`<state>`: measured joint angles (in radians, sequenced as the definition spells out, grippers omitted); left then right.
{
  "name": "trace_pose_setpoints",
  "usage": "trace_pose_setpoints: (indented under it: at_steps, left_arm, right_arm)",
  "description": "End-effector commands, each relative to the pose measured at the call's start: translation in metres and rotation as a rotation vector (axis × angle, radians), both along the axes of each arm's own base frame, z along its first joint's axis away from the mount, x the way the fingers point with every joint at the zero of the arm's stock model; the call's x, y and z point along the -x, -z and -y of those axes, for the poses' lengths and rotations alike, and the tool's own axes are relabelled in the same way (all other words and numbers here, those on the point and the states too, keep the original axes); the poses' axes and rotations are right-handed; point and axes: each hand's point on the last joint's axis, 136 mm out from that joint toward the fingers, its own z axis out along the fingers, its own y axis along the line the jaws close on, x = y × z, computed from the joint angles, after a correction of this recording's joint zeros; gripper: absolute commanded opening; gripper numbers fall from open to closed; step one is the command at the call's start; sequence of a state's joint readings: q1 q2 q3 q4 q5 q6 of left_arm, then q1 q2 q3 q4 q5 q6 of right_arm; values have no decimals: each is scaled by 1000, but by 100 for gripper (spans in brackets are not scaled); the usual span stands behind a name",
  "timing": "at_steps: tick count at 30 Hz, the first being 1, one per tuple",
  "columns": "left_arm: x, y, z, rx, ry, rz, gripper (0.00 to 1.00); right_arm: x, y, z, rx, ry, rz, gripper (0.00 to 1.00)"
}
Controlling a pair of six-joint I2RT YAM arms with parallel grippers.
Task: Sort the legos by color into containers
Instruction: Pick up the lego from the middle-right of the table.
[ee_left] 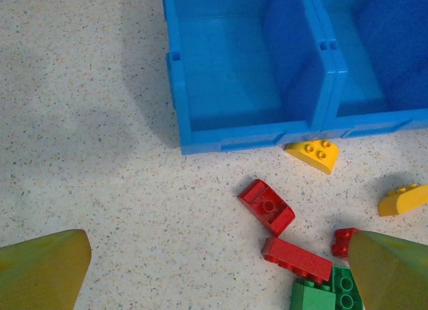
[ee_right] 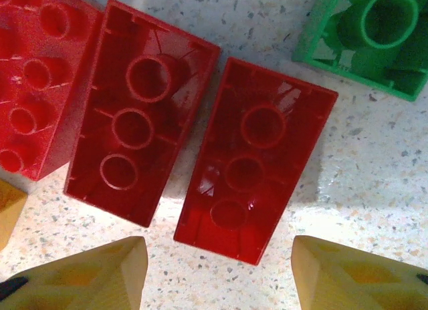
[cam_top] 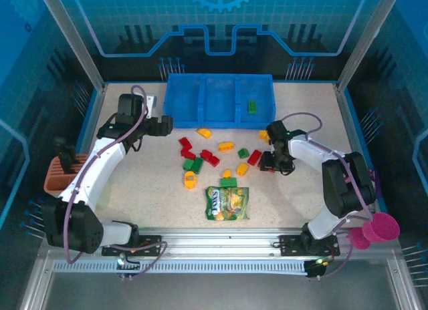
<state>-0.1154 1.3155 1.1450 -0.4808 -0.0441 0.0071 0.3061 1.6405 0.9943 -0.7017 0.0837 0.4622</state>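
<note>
The right gripper (ee_right: 219, 266), fingers apart and empty, flanks the end of an upturned red lego (ee_right: 257, 160) on the table (cam_top: 147, 176), its arm folded low, while the left gripper (ee_left: 217, 263) hangs wide apart, empty, before the blue tray (cam_top: 175, 109), whose right compartment (cam_top: 263, 96) holds one green lego (cam_top: 253, 106).
</note>
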Motion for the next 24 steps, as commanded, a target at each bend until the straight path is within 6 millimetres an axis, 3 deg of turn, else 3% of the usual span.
trace_pose_setpoints:
  at_steps: [1, 9, 24]
  left_arm:
    - [4, -5, 2, -6, 15, 25, 99]
    - [5, -6, 0, -17, 11, 33, 99]
    - [3, 0, 0, -22, 12, 25, 99]
  right_arm:
    - [-5, 8, 10, 37, 1, -6, 60]
    - [-14, 23, 16, 53, 0, -21, 55]
    - [-23, 17, 18, 54, -37, 2, 30]
